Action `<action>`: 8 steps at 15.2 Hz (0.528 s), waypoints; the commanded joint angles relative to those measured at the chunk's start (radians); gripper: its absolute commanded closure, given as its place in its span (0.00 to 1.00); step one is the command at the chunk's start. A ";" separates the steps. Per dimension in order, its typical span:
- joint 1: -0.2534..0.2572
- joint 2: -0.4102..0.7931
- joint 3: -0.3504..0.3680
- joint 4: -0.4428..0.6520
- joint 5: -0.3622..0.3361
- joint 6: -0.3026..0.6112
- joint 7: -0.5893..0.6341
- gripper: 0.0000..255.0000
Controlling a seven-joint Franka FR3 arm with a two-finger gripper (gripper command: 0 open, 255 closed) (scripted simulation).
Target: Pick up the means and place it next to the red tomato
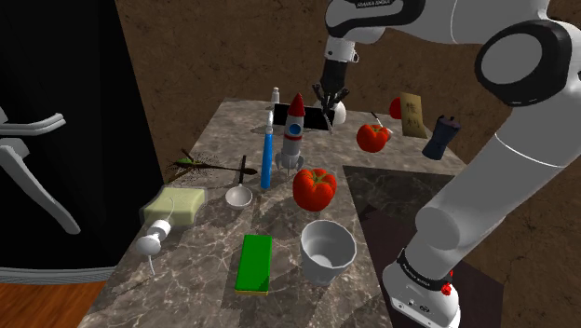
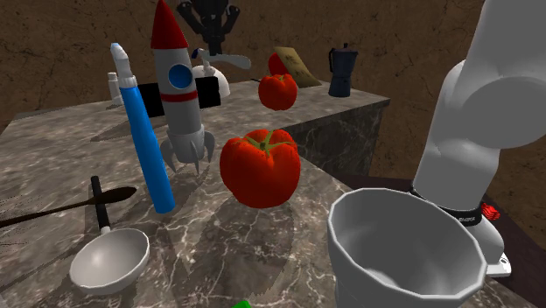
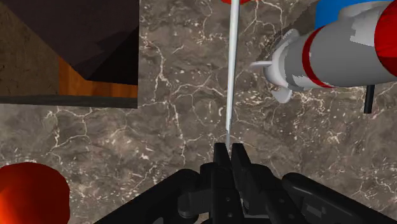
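Clamping a thin white blade (image 3: 231, 76) between its jaws, your gripper (image 3: 229, 147), above the marbled tabletop (image 3: 159, 127), toy rocket (image 3: 337, 51) near the blade.

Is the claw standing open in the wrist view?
No: the two black fingers of the claw are pressed together around the near end of a thin white strip.
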 commanded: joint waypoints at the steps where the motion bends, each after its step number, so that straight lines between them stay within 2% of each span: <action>1: -0.017 0.056 -0.019 0.069 -0.008 -0.018 -0.034 1.00; 4: -0.043 0.152 -0.045 0.189 -0.015 -0.047 -0.081 1.00; 8: -0.042 0.151 -0.044 0.133 -0.015 0.006 -0.086 1.00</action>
